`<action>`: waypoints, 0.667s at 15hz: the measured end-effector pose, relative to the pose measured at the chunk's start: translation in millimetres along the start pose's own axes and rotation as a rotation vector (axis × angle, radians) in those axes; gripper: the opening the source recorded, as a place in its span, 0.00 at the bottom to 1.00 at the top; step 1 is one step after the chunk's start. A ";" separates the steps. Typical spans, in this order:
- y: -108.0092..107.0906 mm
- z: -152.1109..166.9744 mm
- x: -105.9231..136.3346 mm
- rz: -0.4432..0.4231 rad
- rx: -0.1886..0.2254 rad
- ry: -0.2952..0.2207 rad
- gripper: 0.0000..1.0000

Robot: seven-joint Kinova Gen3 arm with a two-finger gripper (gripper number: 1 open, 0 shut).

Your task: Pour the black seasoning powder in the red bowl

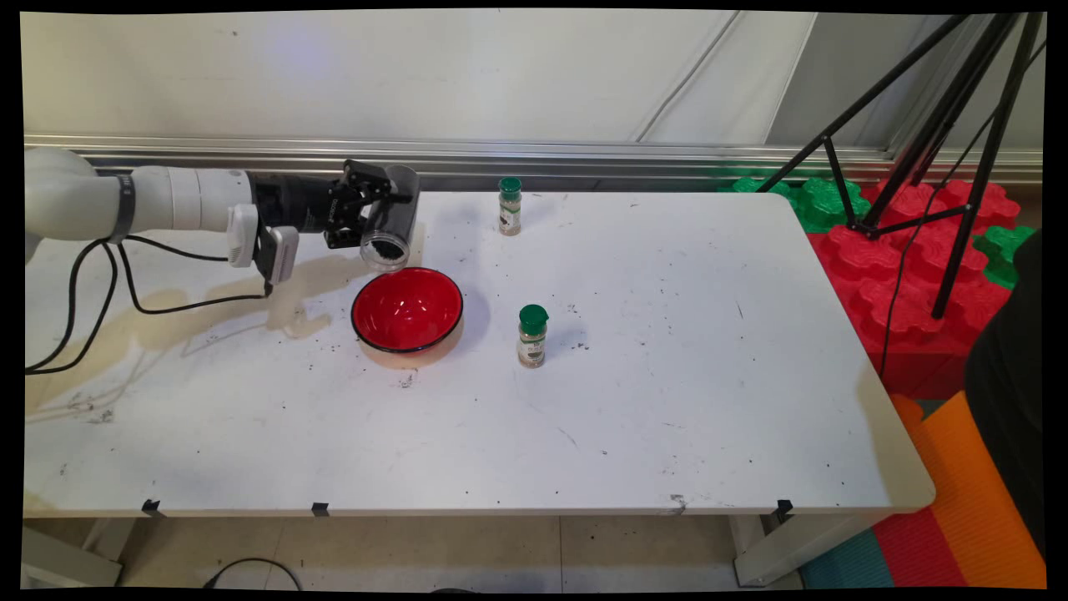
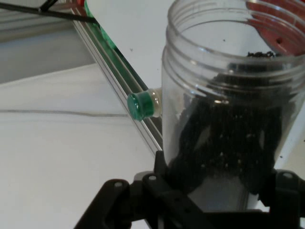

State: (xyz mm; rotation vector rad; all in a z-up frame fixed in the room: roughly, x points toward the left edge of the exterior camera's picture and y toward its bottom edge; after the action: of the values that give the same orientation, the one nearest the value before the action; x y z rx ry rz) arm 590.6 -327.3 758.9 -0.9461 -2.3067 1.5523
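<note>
Gripper [image 1: 367, 204], black, two-finger, clamped round a clear plastic wide-mouth jar [image 1: 391, 219] holding dark granules. Jar held tipped over, mouth angled down toward the near side, dark granules gathered at the mouth. Jar mouth sits just above and behind the far-left rim of a red bowl with a black rim [image 1: 407, 310], which stands on the white bench [image 1: 667, 401]. In the hand view, fingers [image 2: 190, 143] press the jar [image 2: 228, 105] from both sides, seen through its clear wall. Two small green-capped spice bottles stand upright: one [image 1: 510, 205] near the bench's far edge, right of the jar; the other [image 1: 532, 335] just right of the bowl.
</note>
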 end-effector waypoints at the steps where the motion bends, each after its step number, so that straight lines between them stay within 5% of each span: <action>1: 0.2 -0.2 0.7 0.023 0.004 0.000 0.00; 10: -2.2 0.5 6.5 0.167 0.035 -0.002 0.00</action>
State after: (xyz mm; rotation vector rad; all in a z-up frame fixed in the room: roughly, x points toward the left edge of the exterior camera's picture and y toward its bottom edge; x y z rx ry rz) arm 584.5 -324.3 759.5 -1.1545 -2.2442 1.6510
